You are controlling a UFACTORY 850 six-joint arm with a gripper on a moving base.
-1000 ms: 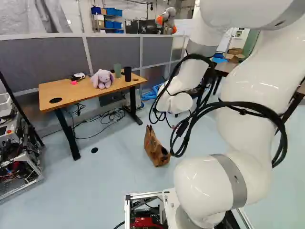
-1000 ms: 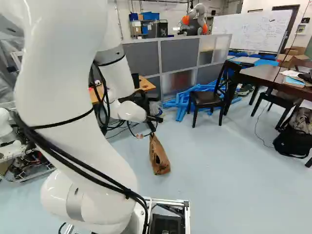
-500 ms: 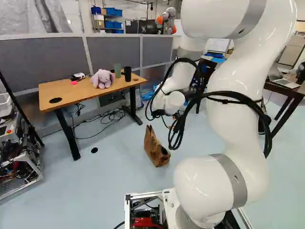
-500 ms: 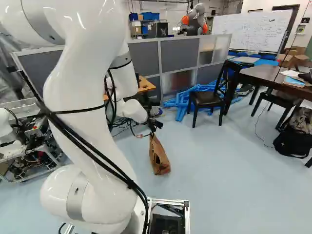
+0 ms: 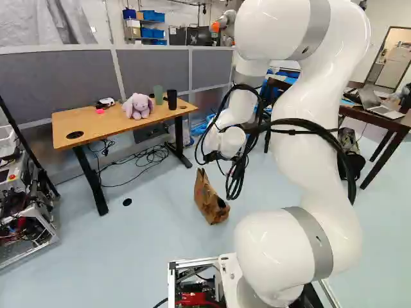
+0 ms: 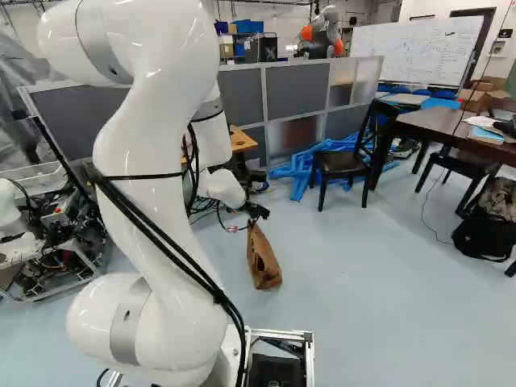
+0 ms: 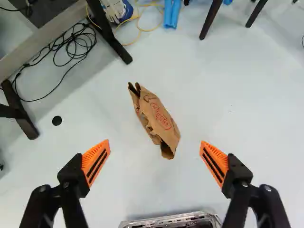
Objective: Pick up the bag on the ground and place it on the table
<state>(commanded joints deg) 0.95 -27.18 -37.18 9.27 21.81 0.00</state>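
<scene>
Gripper [image 6: 260, 212] spread wide, empty; bag [image 7: 160, 118] on the floor [image 7: 228, 95]; plush toy [image 5: 137, 106] on the table [image 5: 103, 131] (left base view only).

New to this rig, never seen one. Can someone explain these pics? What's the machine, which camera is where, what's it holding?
It's a white robot arm on a moving base. Two pictures come from cameras on that base, behind the arm to its left and right, so they show one scene twice. The third comes from the arm's wrist, looking along the end effector: two black fingers with orange pads, standing open.

It holds nothing. A brown paper bag sits on the pale floor, ahead of the fingers. On the light wooden table, at the left of the left base view, are a plush toy, a green cup and a black cup.
</scene>
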